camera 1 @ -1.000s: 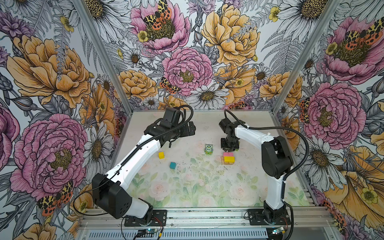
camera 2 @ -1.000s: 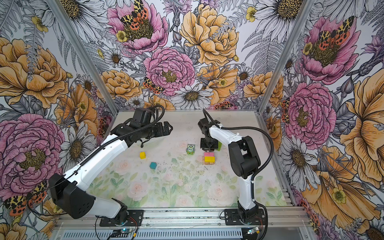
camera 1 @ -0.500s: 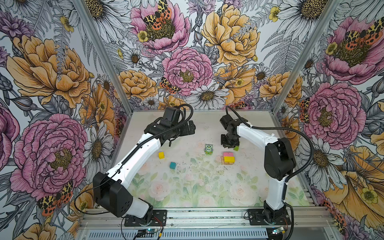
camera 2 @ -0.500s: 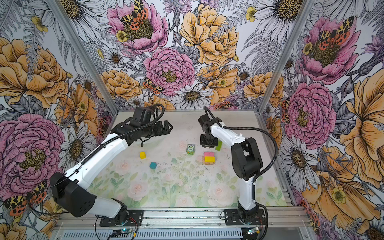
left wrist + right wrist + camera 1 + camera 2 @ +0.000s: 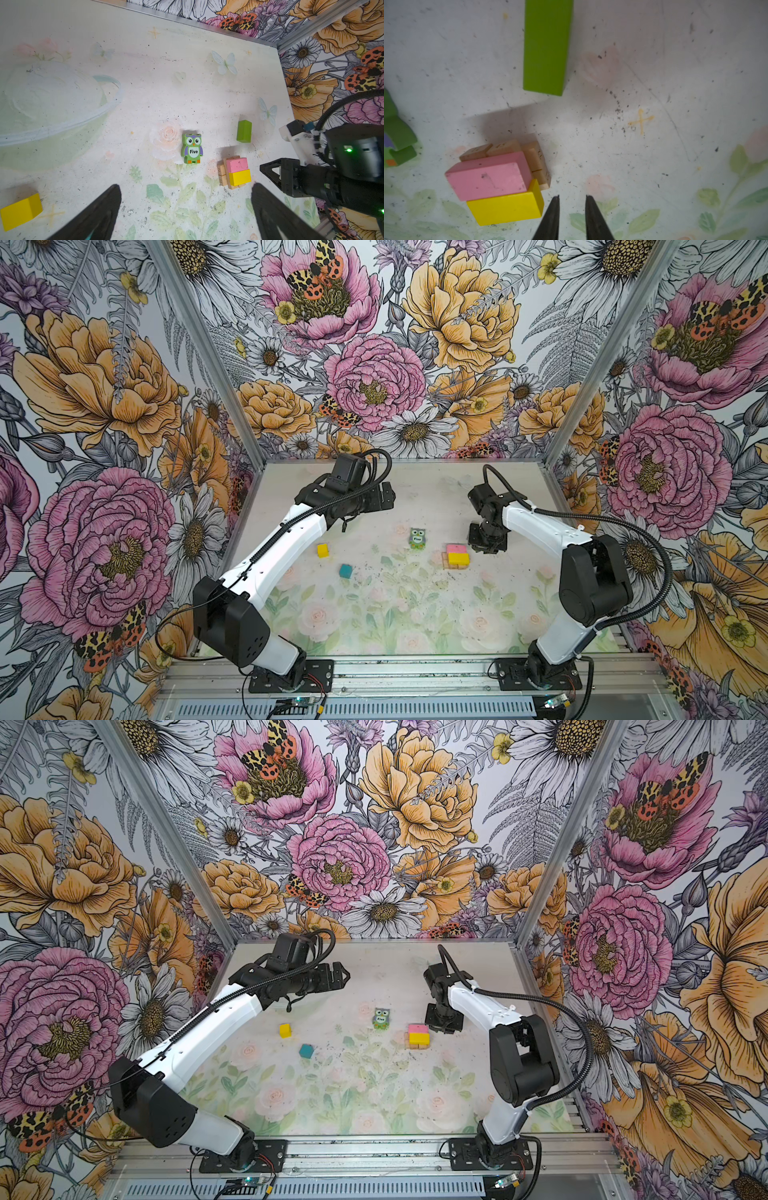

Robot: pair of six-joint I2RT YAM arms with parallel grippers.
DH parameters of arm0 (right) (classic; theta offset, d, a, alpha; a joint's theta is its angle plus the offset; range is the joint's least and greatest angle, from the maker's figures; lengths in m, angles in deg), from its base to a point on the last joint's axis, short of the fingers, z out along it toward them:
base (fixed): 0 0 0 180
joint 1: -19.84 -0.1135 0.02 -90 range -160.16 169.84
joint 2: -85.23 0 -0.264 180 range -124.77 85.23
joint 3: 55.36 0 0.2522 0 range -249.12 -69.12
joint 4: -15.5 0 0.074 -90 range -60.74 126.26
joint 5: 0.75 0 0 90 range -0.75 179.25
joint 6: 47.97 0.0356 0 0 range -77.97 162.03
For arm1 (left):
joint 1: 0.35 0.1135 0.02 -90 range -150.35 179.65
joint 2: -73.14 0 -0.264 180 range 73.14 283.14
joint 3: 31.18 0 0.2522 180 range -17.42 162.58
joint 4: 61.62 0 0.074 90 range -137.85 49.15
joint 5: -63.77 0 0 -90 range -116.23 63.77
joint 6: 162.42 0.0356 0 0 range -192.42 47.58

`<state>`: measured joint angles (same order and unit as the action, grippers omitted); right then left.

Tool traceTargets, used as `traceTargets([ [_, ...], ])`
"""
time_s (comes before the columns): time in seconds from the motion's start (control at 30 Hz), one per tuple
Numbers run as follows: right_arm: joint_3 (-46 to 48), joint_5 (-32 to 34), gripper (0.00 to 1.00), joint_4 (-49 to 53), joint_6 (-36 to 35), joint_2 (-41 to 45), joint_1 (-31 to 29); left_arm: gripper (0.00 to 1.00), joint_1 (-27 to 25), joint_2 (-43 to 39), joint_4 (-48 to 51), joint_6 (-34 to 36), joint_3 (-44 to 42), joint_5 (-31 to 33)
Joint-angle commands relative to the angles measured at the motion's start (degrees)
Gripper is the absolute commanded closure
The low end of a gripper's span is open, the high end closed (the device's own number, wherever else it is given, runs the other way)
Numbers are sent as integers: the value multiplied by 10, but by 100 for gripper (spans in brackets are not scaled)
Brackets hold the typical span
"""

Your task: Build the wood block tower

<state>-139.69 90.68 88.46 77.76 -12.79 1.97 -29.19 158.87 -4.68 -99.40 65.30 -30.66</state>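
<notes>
The wood block tower (image 5: 457,559) (image 5: 418,1038) is a low stack: tan bars below, a pink bar (image 5: 488,178) and a yellow bar (image 5: 506,207) side by side on top. A lime-green bar (image 5: 546,47) (image 5: 244,131) lies flat on the table just beyond it. My right gripper (image 5: 572,196) (image 5: 487,543) hangs beside the stack, its jaws a narrow gap apart with nothing between them; in both top views it covers the green bar. Further left lie the owl piece (image 5: 417,538) (image 5: 192,148), a yellow cube (image 5: 323,550) and a teal cube (image 5: 345,571). My left gripper (image 5: 186,187) (image 5: 386,499) hovers wide open and empty.
The table's back edge and metal corner post (image 5: 276,44) lie behind the green bar. The patterned walls close in the table (image 5: 374,626) on three sides. The right arm's elbow (image 5: 594,580) stands over the right side of the mat.
My right gripper has moved right, off the tower, and now covers the green bar in the top views. The left arm has shifted slightly to the right.
</notes>
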Motion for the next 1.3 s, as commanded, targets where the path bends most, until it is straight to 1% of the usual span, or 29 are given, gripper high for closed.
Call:
traceTargets([
  [0.0,19,-11,76,-31,17,31,1,1,-10,3,-15,3,21,-9],
  [0.17,40,-28,76,-52,21,33,0,1,-14,0,-15,3,18,-7],
  [0.7,30,-47,76,-68,22,2,-17,1,-11,-4,-14,4,16,-6],
  [1.03,21,-49,76,-69,25,-8,-22,1,-1,-1,-14,7,23,-15],
  [1.27,19,-35,74,-61,21,0,-17,1,4,4,-13,8,27,-20],
])
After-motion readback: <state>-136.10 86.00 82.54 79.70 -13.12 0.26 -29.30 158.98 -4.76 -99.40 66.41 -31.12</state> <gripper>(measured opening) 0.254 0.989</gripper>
